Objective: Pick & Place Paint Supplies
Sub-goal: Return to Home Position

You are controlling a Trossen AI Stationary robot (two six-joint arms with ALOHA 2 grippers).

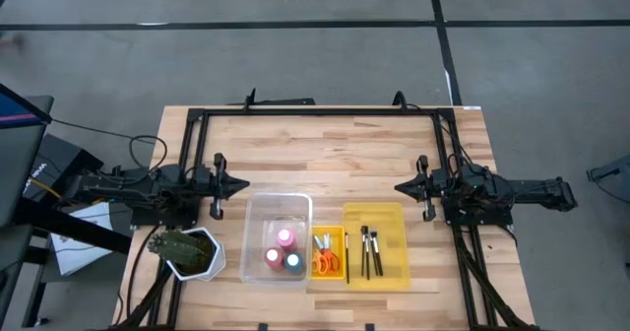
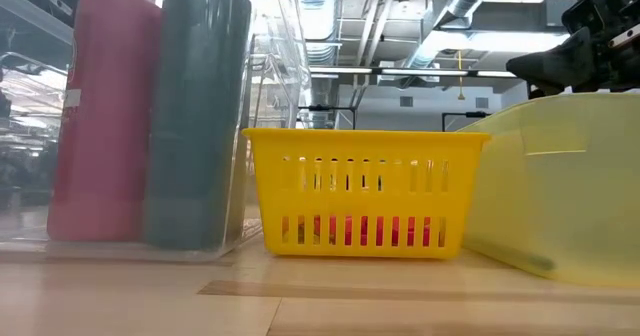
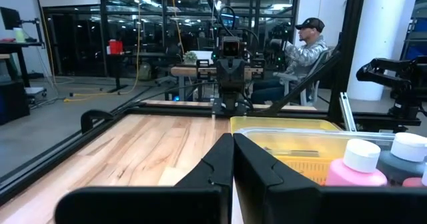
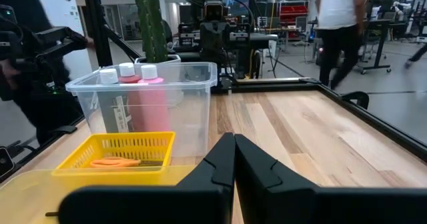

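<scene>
Supplies all look binned. The small pink paint bottle [image 1: 285, 237], red paint bottle [image 1: 274, 256] and dark blue paint bottle [image 1: 293, 261] stand upright in the clear plastic bin [image 1: 279, 197]. The orange-handled scissors [image 1: 326, 263] lie in the small slotted yellow basket [image 1: 328, 229] just beside it. The thin dark-handled paintbrushes [image 1: 370, 250] lie in the larger translucent yellow bin [image 1: 390, 223] on the basket's other side. I see nothing loose on the wooden table [image 1: 325, 154].

The left gripper [image 1: 241, 184] sits behind the clear bin, pointing inward, fingers pressed together with nothing between them. The right gripper [image 1: 400, 186] mirrors it behind the yellow bin, also clenched and empty. They are well apart from each other and clear of the bin rims.

My read is that homing is nearly or fully done. For any travel left:
- I hold wrist height and don't dip toward the rims.
- I go slowly with jaws closed.
- I retract each arm along its own side, never across centre.
- On the left, I mind the green plant in its white pot [image 1: 184, 250] near that arm.

A seated person [image 3: 307, 44] and a standing person [image 4: 337, 24] are beyond the table. Both are off it, but I'd check before moving.
</scene>
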